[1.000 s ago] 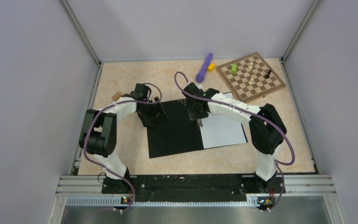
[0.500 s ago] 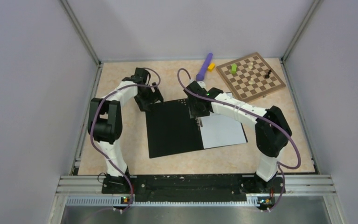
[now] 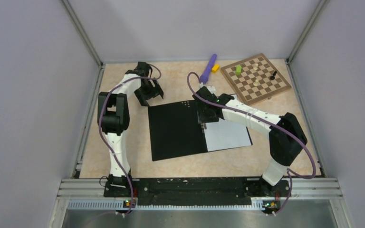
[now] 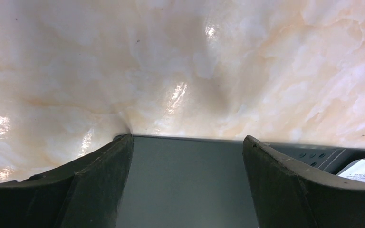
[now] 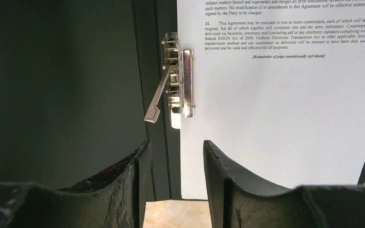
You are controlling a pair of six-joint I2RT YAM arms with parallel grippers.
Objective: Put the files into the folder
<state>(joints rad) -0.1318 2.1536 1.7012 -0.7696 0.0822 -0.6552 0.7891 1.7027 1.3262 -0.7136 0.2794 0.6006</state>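
Note:
The folder (image 3: 176, 130) lies open on the table, black inner faces up. The files (image 3: 228, 133), white printed sheets, lie on its right half. A metal clip (image 5: 178, 80) with a raised lever sits by the spine at the sheets' left edge. My right gripper (image 3: 204, 121) hovers over the spine; in the right wrist view it (image 5: 176, 145) is open with nothing between its fingers, just short of the clip. My left gripper (image 3: 153, 96) stands wide open at the folder's far left corner; the left wrist view shows the folder's edge (image 4: 185, 180) between its empty fingers (image 4: 187, 140).
A brown chessboard (image 3: 255, 78) with a few pieces stands at the back right. A purple object (image 3: 208, 68) and a yellow block (image 3: 215, 68) lie near the back edge. Grey walls close the table in on three sides.
My left arm has swung away from the folder's left half to its far left corner. My right gripper has opened a little and shifted slightly right along the spine.

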